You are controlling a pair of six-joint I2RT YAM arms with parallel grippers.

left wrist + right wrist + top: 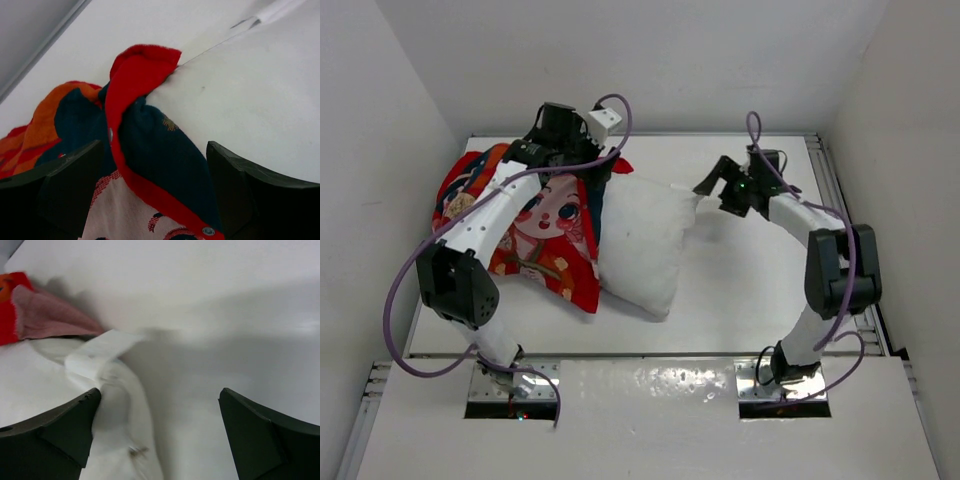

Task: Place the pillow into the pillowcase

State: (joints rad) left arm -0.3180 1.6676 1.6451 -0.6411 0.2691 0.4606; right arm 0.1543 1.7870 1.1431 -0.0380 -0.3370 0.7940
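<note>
Top external: shows the pillow (pixel 645 245), plump and white, left of the tabletop (pixel 750 290) centre, left end seemingly inside the pillowcase (pixel 535 235), red-orange cartoon print bunched toward the left edge. Looks like mid-stuffing. Has the left gripper (pixel 155 165) spread wide astride the case's red hem, pinching nothing, likely poised to tug it further over. Has the right gripper (pixel 157 405) agape at the pillow's bare right corner, holding nothing, probably to push.

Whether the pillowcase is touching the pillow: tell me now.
Touching. The left wrist view shows the pillowcase with its dark blue lining against the edge of the white pillow, no gap between them.
</note>
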